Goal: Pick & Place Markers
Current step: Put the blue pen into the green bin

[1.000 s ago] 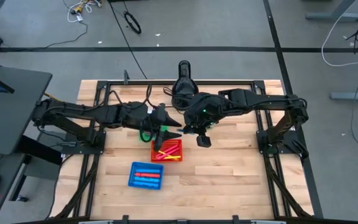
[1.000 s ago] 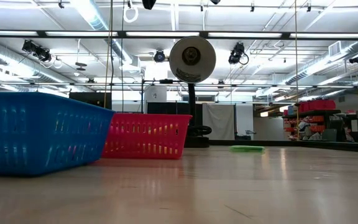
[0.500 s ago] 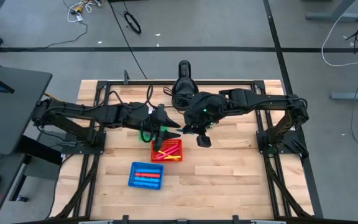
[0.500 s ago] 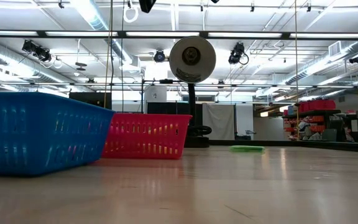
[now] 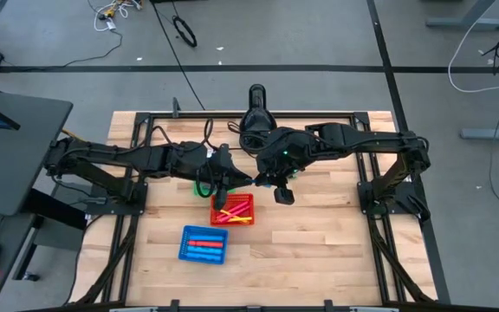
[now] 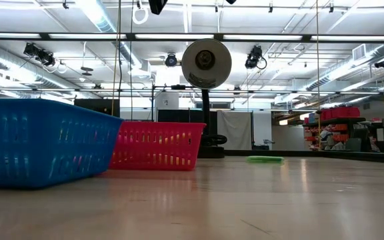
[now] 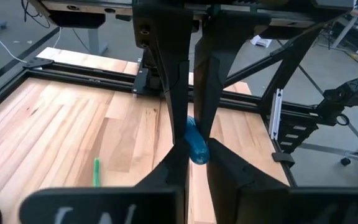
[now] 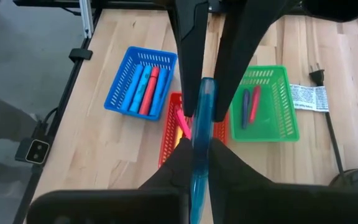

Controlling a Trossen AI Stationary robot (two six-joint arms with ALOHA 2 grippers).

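Observation:
My left gripper [image 5: 236, 180] is above the red basket's far edge, shut on a blue marker [image 7: 196, 145]. My right gripper [image 5: 282, 196] is above the table just right of the red basket [image 5: 233, 209], shut on a light-blue marker [image 8: 202, 118]. The red basket holds pink and yellow markers. The blue basket [image 5: 203, 244] near the front holds blue and red markers [image 8: 143, 87]. The green basket [image 8: 264, 102] holds a purple and a red marker. A loose green marker [image 7: 96, 171] lies flat on the table. My left gripper pinches the blue marker between its two fingers [image 7: 178, 106]; the marker's rounded end [image 7: 198, 153] shows between them. The marker is lifted clear of the table. My right gripper pinches the light-blue marker between its two fingers; the marker's shaft [image 8: 205, 99] lies along the fingers. It is held clear, above the baskets.
The three baskets stand close together left of the table's middle. A black lamp-like stand [image 5: 255, 108] is at the far edge, with a plug and cord [image 8: 319, 78] beside the green basket. Bare wood lies to the right and front [image 5: 319, 243].
My left gripper has closed on the blue marker. My right gripper has kept still.

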